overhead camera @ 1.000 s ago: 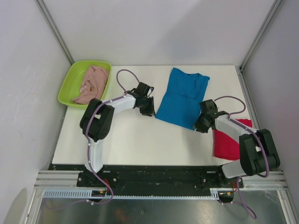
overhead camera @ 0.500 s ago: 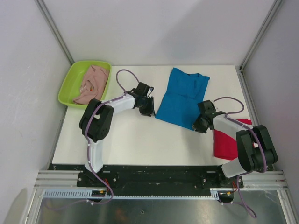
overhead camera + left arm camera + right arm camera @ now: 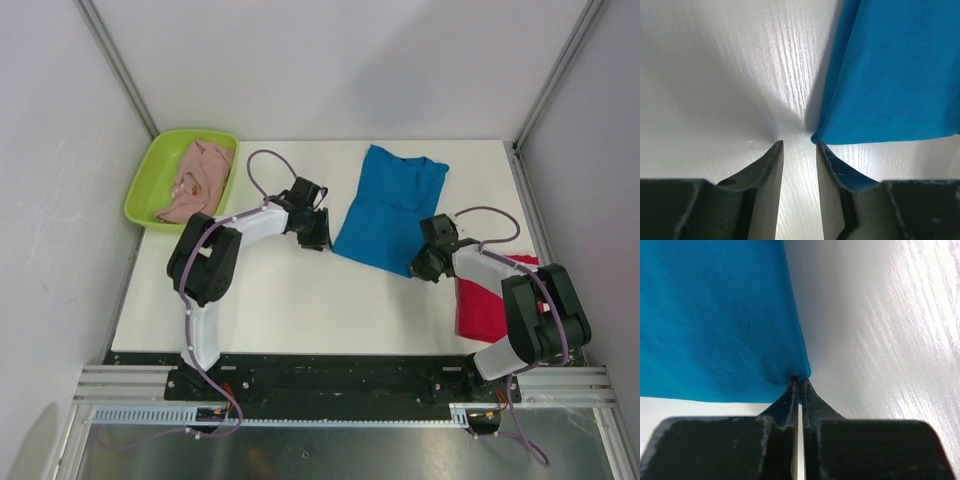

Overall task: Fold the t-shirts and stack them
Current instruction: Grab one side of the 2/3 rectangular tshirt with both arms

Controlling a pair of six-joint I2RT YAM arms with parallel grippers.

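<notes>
The bright blue t-shirt lies partly folded on the white table, back centre-right. My left gripper sits low at its near-left corner. In the left wrist view the left gripper is open with a narrow gap, and the blue corner lies just past the right fingertip, not between the jaws. My right gripper is at the shirt's near-right corner. In the right wrist view the right gripper is shut, pinching the blue cloth. The red t-shirt lies folded at the right. The pale pink t-shirt lies crumpled in the tray.
The lime-green tray stands at the back left corner. White walls and metal frame posts enclose the table on three sides. Bare white tabletop runs along the front between the two arms.
My right gripper has shifted a little to the left and back, onto the blue shirt's near-right corner. The left arm has barely moved.
</notes>
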